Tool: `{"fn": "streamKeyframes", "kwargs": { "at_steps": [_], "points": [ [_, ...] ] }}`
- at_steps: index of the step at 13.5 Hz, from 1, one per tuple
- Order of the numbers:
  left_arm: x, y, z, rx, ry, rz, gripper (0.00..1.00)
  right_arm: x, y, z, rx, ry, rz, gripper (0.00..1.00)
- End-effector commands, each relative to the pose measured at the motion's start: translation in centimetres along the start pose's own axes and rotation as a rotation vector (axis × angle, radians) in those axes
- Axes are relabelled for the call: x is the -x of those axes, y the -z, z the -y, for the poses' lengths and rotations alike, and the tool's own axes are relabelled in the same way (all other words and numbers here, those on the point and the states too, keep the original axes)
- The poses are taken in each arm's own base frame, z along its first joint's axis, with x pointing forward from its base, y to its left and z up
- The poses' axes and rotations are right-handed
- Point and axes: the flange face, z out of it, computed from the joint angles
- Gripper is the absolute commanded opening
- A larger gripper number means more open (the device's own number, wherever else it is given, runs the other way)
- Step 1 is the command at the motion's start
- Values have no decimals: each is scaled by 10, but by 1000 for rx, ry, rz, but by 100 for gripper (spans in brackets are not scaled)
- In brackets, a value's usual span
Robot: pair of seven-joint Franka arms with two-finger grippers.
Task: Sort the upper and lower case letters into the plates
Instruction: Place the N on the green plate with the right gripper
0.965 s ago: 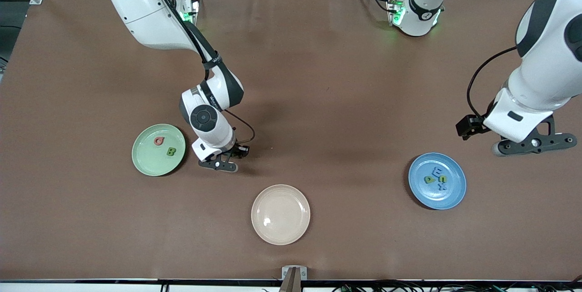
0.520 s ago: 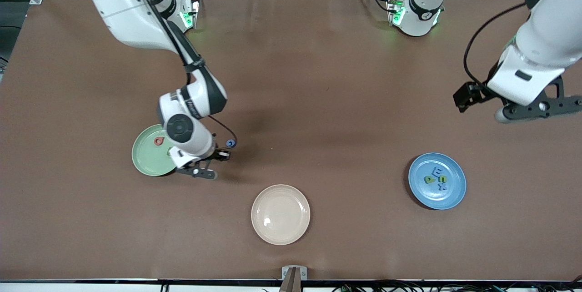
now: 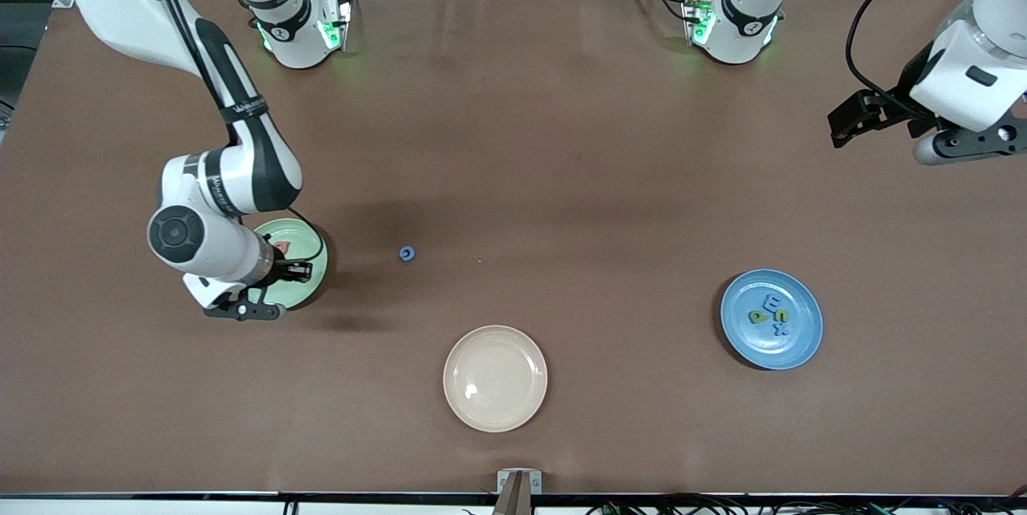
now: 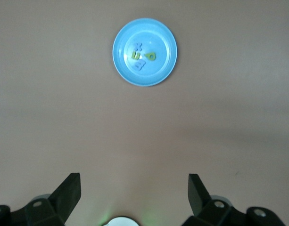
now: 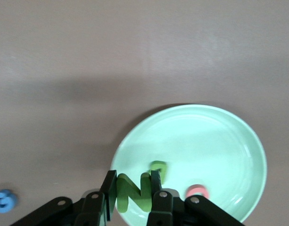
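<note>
My right gripper [image 5: 132,188] is shut on a green letter N [image 5: 135,195], held over the rim of the mint green plate [image 5: 219,136]. A small green letter [image 5: 158,168] and a pink one [image 5: 197,192] lie in that plate. In the front view the right gripper [image 3: 245,308] covers part of the green plate [image 3: 313,246]. A small blue letter [image 3: 407,253] lies on the table beside that plate, toward the middle. The blue plate [image 3: 806,338] holds several letters [image 3: 770,314]. My left gripper [image 4: 135,181] hangs open and empty, high over the table at the left arm's end [image 3: 963,142].
A cream plate [image 3: 495,378] with nothing in it sits nearest the front camera, between the two coloured plates. The brown tabletop [image 3: 562,178] is bare between the arms' bases and the plates. The blue letter [image 5: 4,201] also appears in the right wrist view.
The right arm has moved from beside the green plate to over it with the N in its grip, uncovering the blue letter. The left arm has risen and drawn away from the blue plate.
</note>
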Motion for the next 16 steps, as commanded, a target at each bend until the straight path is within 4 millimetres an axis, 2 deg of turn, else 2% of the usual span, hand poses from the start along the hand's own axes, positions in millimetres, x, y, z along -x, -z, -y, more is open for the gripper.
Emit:
{"fn": "streamKeyframes", "kwargs": {
  "at_steps": [1,2,4,5,7,9,10,14,15,16],
  "points": [
    [22,-2,35,53,-50,17,100,41,-19,-11,-5,43,-33,0],
    [26,-2,48,95,-51,22,100,49,-32,-21,-9,40,-38,0],
    [39,-5,52,103,-49,-18,100,60,-52,-27,-16,35,-68,0],
    [44,-6,52,103,-49,-38,100,61,-55,-30,-18,45,-81,0],
    [48,-3,41,89,-59,-49,100,54,-55,-68,-19,75,-92,0],
    [52,1,19,47,-92,-67,100,50,-61,-86,-18,103,-111,0],
    [50,4,19,45,-90,-74,100,49,-64,-91,-19,106,-114,0],
    [51,9,19,47,-89,-81,100,47,-75,-91,-20,106,-117,3],
    [49,8,27,54,-79,-78,100,47,-77,-91,-21,106,-114,14],
    [46,7,37,61,-70,-77,100,46,-77,-91,-21,106,-116,68]
  ]
}}
